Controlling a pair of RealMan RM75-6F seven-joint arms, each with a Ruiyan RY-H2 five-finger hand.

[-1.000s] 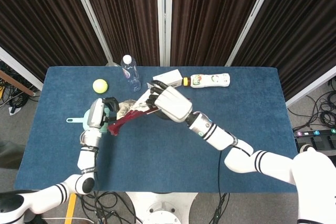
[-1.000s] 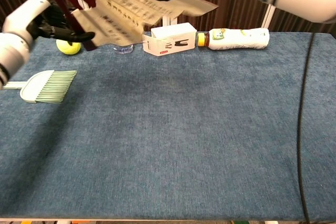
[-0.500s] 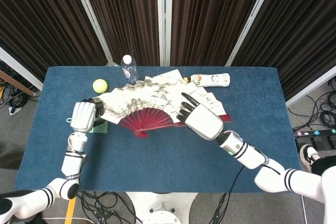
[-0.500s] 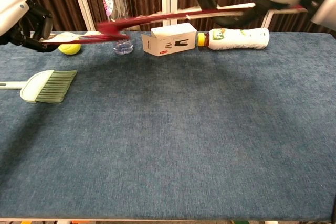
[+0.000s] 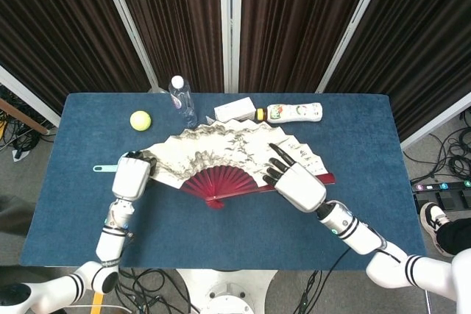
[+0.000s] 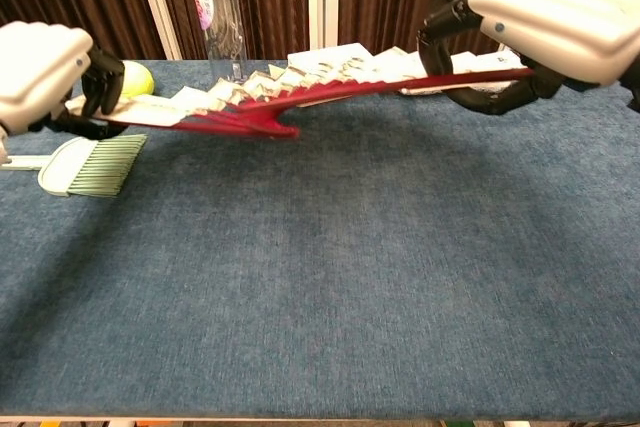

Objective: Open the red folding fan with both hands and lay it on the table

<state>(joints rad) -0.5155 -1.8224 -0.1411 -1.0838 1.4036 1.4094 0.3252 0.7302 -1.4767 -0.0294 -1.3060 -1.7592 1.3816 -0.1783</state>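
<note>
The red folding fan (image 5: 224,158) is spread wide, its red ribs meeting at a pivot (image 5: 214,200) and its white painted leaf arching toward the back. In the chest view the fan (image 6: 300,92) hangs level above the blue table (image 6: 330,277). My left hand (image 5: 132,176) grips the fan's left end rib. My right hand (image 5: 297,182) holds the right end rib, fingers curled over the leaf. From the chest camera, the left hand (image 6: 45,75) and right hand (image 6: 545,17) hold the two ends.
A yellow ball (image 5: 140,119), a clear bottle (image 5: 180,98), a white box (image 5: 234,109) and a lying white bottle (image 5: 294,112) line the back. A small green brush (image 6: 95,163) lies by my left hand.
Both hands carried the spread fan toward the front of the table and lower. A second ago the fan was only partly opened.
</note>
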